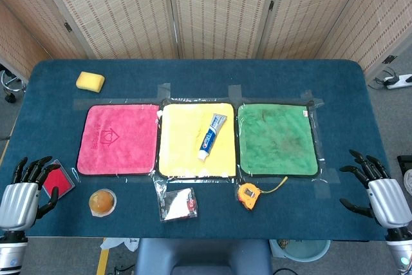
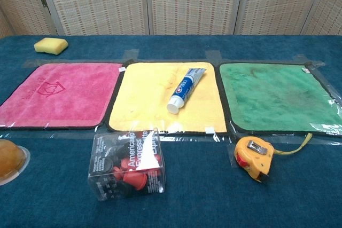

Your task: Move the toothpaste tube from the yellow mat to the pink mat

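Note:
A white and blue toothpaste tube [image 1: 210, 136] [image 2: 184, 89] lies slanted on the right half of the yellow mat [image 1: 183, 149] [image 2: 144, 102], cap toward the near edge. The pink mat [image 1: 119, 138] [image 2: 59, 92] lies bare to its left. My left hand [image 1: 24, 191] hovers at the table's near-left corner with fingers spread, holding nothing. Over at the near-right corner my right hand [image 1: 380, 191] is also spread and holds nothing. Both hands are far from the tube. Neither hand shows in the chest view.
A green mat [image 1: 277, 138] [image 2: 278, 97] lies right of the yellow one. A yellow sponge [image 1: 90, 81] [image 2: 51, 45] sits at the back left. Along the near edge are a red card [image 1: 56, 178], a round cup [image 1: 102, 201], a clear box [image 1: 176, 203] [image 2: 127, 165] and a yellow tape measure [image 1: 248, 194] [image 2: 254, 157].

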